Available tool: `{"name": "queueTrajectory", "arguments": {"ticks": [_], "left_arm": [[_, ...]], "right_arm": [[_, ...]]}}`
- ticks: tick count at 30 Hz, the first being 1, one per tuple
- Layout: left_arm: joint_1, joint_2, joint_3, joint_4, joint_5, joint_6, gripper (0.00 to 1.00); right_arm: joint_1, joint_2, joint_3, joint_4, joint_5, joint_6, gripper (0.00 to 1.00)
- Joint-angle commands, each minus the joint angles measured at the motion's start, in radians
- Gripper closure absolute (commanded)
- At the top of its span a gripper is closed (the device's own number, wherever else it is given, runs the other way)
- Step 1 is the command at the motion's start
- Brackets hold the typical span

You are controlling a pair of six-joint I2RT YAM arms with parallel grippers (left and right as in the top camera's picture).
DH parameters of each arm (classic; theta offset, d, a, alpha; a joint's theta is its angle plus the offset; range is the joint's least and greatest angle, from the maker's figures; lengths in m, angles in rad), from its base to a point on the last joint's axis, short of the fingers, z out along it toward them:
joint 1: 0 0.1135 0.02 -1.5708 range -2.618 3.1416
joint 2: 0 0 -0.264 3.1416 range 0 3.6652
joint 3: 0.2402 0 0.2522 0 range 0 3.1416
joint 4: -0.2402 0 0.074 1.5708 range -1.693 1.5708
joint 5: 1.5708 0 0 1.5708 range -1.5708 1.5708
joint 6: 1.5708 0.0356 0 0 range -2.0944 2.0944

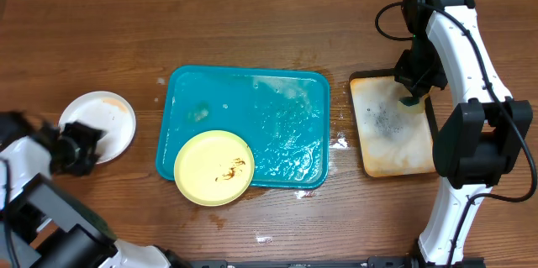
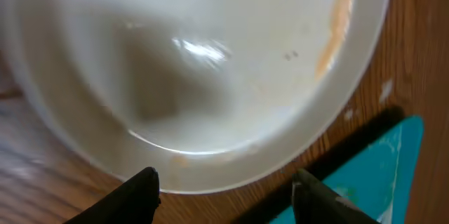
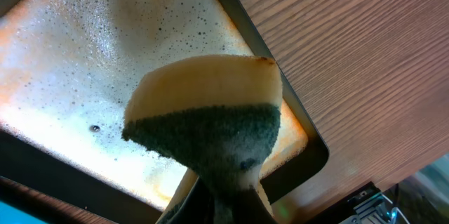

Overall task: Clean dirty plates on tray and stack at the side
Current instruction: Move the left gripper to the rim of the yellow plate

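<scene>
Overhead view: teal tray [image 1: 210,91] mid-table [image 1: 252,24], wet and soapy.
Yellow plate [image 1: 214,167]: brown-smeared, on the tray's near left corner, overlapping its rim.
White plate [image 1: 99,123]: on the table, left of the tray.
Left gripper [image 2: 226,182]: jaws apart, empty, at the white plate's edge.
Right gripper [image 1: 410,96]: clamped on a sponge [image 3: 207,119] over the black-rimmed tray [image 1: 395,150].
</scene>
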Motion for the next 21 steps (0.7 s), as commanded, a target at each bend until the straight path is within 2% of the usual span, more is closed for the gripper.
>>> {"name": "queueTrajectory", "arguments": {"ticks": [1, 8, 11, 16, 21], "left_arm": [[-0.106, -0.063, 0.063, -0.027, 0.022, 0.027, 0.39], [-0.297, -0.141, 0.100, -0.214, -0.047, 0.074, 0.38], [-0.380, -0.140, 0.097, -0.293, -0.061, 0.147, 0.42], [-0.496, -0.140, 0.097, -0.387, -0.056, 0.207, 0.40], [-0.561, -0.141, 0.097, -0.462, -0.057, 0.251, 0.40]], "right_arm": [[0.004, -0.043, 0.012, 0.000, -0.005, -0.009, 0.96], [0.004, -0.043, 0.012, 0.021, -0.012, -0.016, 0.96], [0.004, -0.043, 0.012, 0.080, -0.158, -0.173, 0.96], [0.012, -0.043, 0.011, 0.130, -0.396, -0.422, 0.96], [0.016, -0.043, -0.066, 0.155, -0.406, -0.419, 0.96]]}}
